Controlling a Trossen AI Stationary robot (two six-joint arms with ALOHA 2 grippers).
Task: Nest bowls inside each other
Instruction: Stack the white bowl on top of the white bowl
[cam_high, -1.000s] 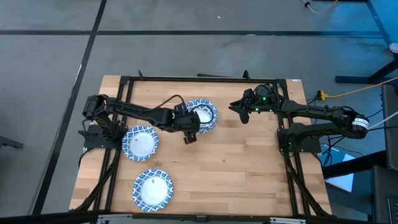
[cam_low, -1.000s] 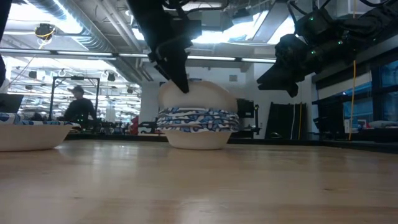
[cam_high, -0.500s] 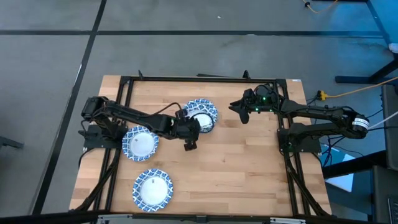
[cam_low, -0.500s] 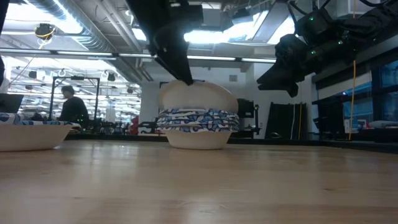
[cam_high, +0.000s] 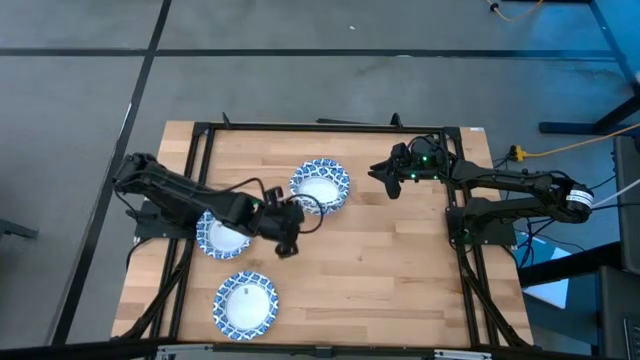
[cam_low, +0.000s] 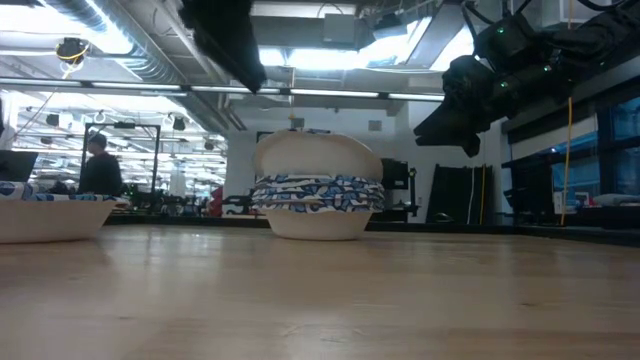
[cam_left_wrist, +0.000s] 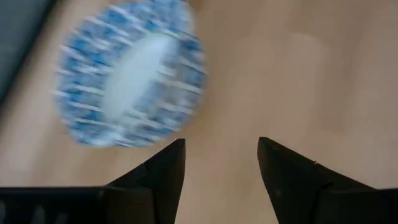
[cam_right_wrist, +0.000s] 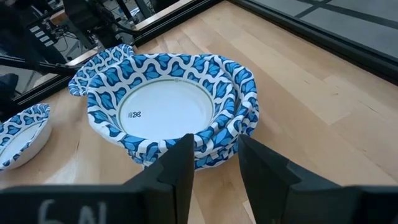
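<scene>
A nested stack of blue-and-white patterned bowls rests on its base at the table's far middle, its rims slightly askew. A single bowl sits at the left, partly under my left arm. Another single bowl lies near the near edge. My left gripper hovers open between the stack and the single bowls, with a blurred bowl ahead of it. My right gripper hangs open just right of the stack, above the table.
A black frame runs along the table's left, far and right sides. Bare wood fills the table's near right part. In the low view a person stands in the room far behind the table.
My left gripper has drawn away from the bowl stack toward the table's near left and risen; in the low view its finger has left the stack's top and risen toward the top of the frame. The stack has stayed in place.
</scene>
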